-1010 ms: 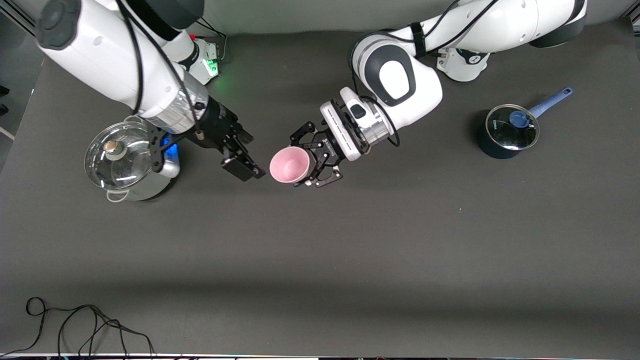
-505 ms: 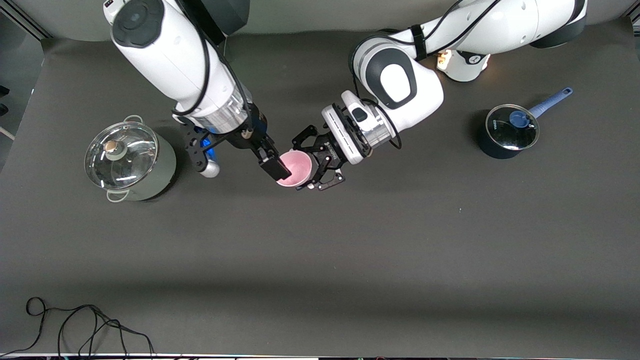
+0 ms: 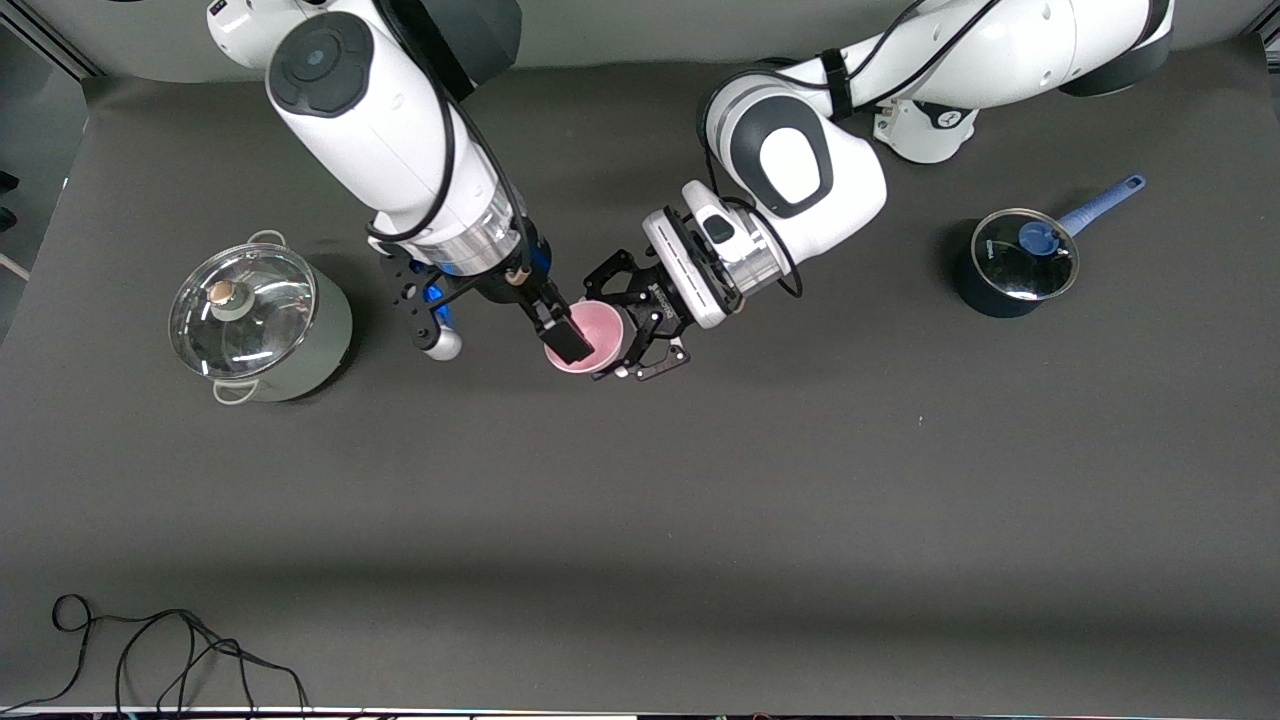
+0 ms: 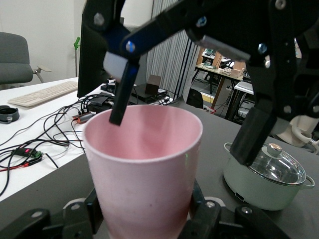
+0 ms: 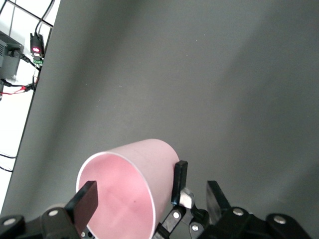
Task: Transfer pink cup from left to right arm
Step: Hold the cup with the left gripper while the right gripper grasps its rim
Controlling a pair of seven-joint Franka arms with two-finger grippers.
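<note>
Cup (image 3: 590,335) in pale pink sits near the middle of the frame, a little above center, held up in the air, upright. The left gripper (image 3: 640,330) is squeezed tight around its lower half, so it cannot drop. Its open mouth points at the right gripper (image 3: 566,338), which makes it easy to take. That gripper's fingers (image 5: 87,199) are spread wide, and one seems to poke inside the rim while the other sits outside, though the angle makes this hard to judge. It holds nothing yet. A green pot (image 3: 258,322) stands at middle left, and a dark pan (image 3: 1015,262) at upper right.
</note>
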